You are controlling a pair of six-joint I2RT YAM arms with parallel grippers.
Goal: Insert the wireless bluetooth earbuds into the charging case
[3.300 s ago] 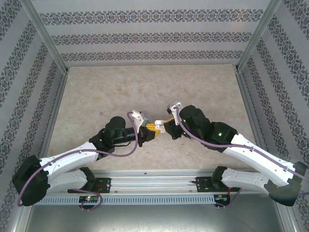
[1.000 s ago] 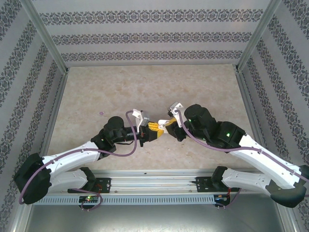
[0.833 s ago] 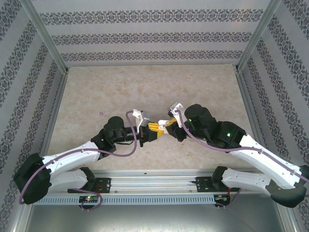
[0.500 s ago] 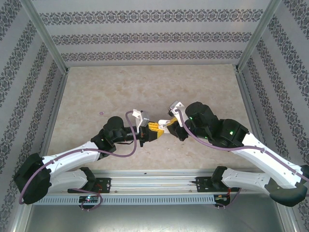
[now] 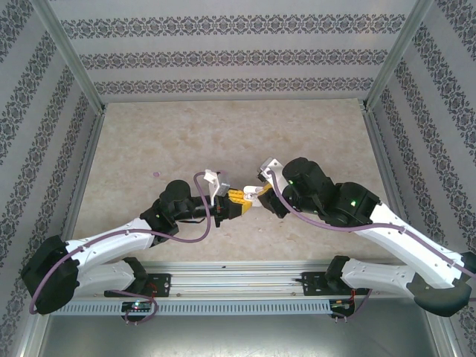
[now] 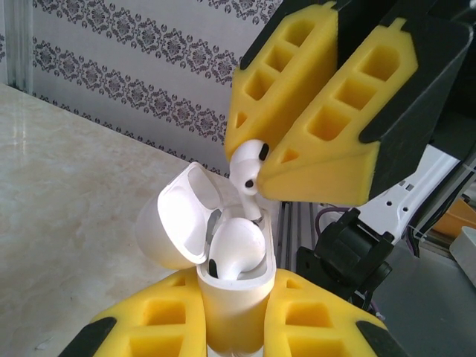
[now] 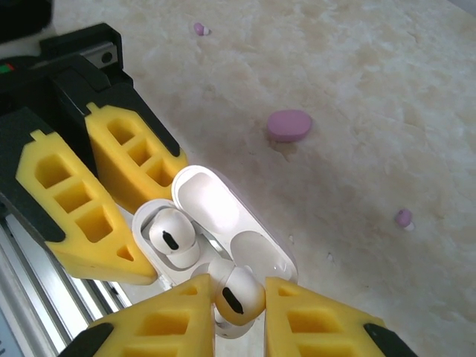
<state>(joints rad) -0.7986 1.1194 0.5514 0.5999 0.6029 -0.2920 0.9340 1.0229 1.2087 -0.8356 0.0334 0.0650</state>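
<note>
Top camera: high behind the near edge of the table (image 5: 186, 141), looking down over its whole surface. Left wrist camera: close, near level, from the left gripper (image 6: 232, 327). Right wrist camera: close, steeply downward, from the right gripper (image 7: 236, 316). All three share the charging case (image 6: 230, 294)

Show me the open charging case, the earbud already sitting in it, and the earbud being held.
charging case (image 6: 234, 309), left wrist view, on its body below the rim.
seated earbud (image 6: 238, 245), left wrist view, on its rounded head.
held earbud (image 7: 242, 288), right wrist view, on its rounded head.
</note>
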